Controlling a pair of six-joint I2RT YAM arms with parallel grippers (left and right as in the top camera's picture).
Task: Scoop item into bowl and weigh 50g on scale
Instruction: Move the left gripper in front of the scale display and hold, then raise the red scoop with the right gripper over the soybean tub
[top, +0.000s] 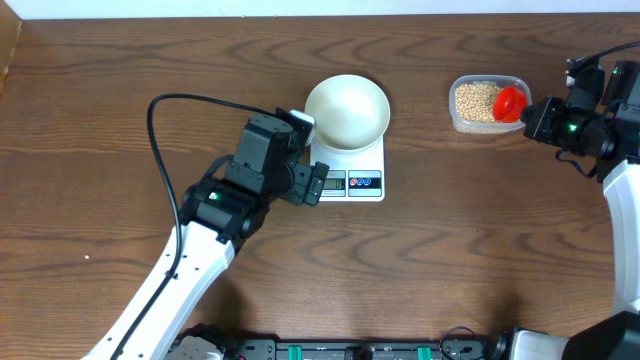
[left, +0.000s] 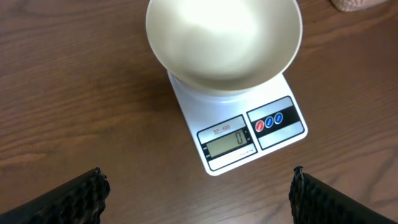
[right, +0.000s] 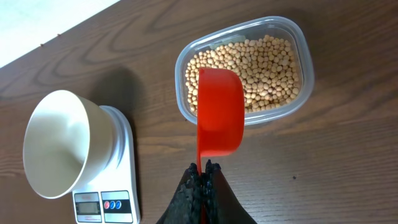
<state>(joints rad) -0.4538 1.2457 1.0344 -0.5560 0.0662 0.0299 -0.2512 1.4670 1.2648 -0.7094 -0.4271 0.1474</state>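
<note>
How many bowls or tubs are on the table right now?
2: the white bowl sitting on the scale, and the clear tub of beans to its right. None seem hidden.

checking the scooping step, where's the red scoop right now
Overhead, the red scoop is at far right, held by the right claw over the clear tub of beans, right of the white bowl.

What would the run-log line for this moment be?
left hand: open, near scale | right hand: shut on red scoop, over tub of beans | bowl: empty, on scale | display: 0
</note>
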